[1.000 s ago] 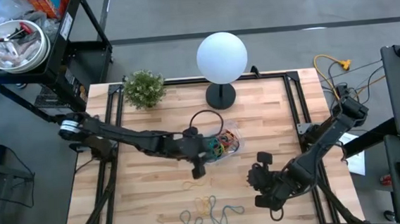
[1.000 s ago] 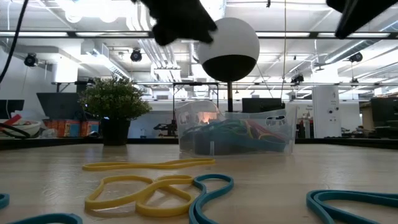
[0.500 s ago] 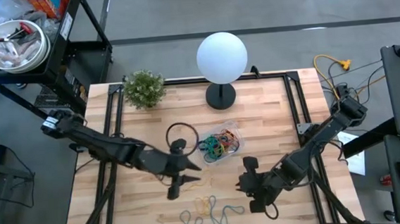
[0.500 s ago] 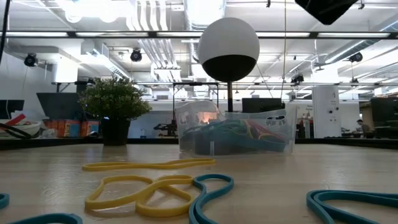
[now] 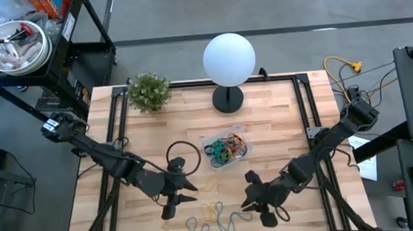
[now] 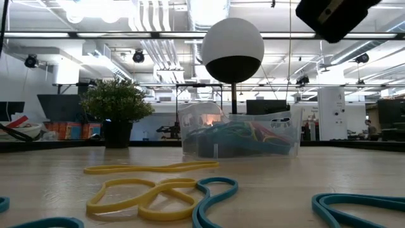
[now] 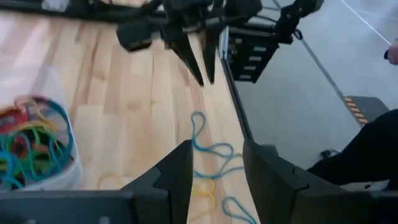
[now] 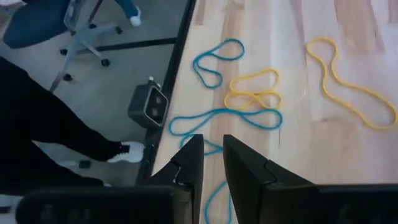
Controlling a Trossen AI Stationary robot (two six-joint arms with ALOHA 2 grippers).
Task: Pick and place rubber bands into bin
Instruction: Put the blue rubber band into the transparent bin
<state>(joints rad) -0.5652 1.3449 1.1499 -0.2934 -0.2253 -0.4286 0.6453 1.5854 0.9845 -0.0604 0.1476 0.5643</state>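
A: Where's the bin (image 5: 228, 149)?
B: Middle of the table (image 5: 279, 118), at about 6 o'clock from the white globe lamp (image 5: 229, 59). Clear tray, long axis running roughly 8 to 2 o'clock seen from above. Full of tangled rubber bands (image 5: 223, 151), green, blue, red and yellow.

A: Loose ones?
B: A small cluster near the front edge, about 6 o'clock from the bin. Blue bands (image 5: 215, 222) strung out roughly 9 to 3 o'clock, a yellow band (image 5: 212, 210) doubled over among them, and a thin yellow loop (image 8: 348, 81) lying long toward the bin. From table height, the doubled yellow one (image 6: 144, 195) lies flat and wide across the view, with a blue one (image 6: 214, 195) touching it.

A: Grippers?
B: Left gripper (image 5: 180, 189) hangs above the wood at 10 o'clock from the loose cluster, fingers apart, nothing between them. Right gripper (image 5: 250, 199) is at 2 o'clock from the cluster, fingers a narrow gap apart, empty as well. They point toward each other across the cluster. A black hoop (image 5: 182, 156) on the left arm sits at 9 o'clock from the bin.

A: Change from a second ago?
B: The left gripper was right at the bin's 9 o'clock side; now it has pulled back toward the front edge. The right gripper has slid from out at the 3 o'clock side toward the loose bands. Bin and bands haven't shifted. Also a potted plant (image 5: 149, 90) at 9 o'clock from the lamp, same spot.
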